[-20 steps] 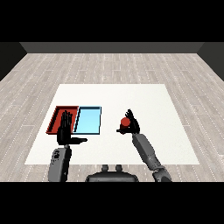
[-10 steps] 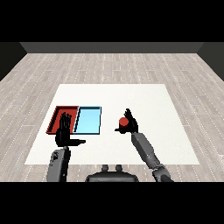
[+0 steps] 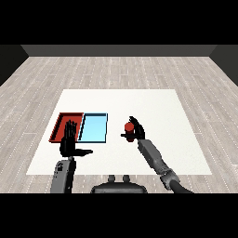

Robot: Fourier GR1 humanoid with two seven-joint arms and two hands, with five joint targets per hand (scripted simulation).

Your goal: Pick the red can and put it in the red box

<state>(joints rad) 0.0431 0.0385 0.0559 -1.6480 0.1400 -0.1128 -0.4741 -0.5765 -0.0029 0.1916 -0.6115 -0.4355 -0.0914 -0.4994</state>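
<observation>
The red can (image 3: 129, 128) stands right of the trays in the head view, with my right hand (image 3: 137, 131) curled round it from its right side. The red tray (image 3: 62, 121) lies at the left of the table, the light blue tray (image 3: 94, 128) touching its right side. My left hand (image 3: 70, 144) is held up with straight fingers and the thumb pointing right, over the near edge of the red tray. It holds nothing.
The white table (image 3: 153, 107) spreads wide behind and to the right of the can. A wooden floor surrounds the table.
The right hand has closed further round the can and lifted slightly. The left hand has stayed put.
</observation>
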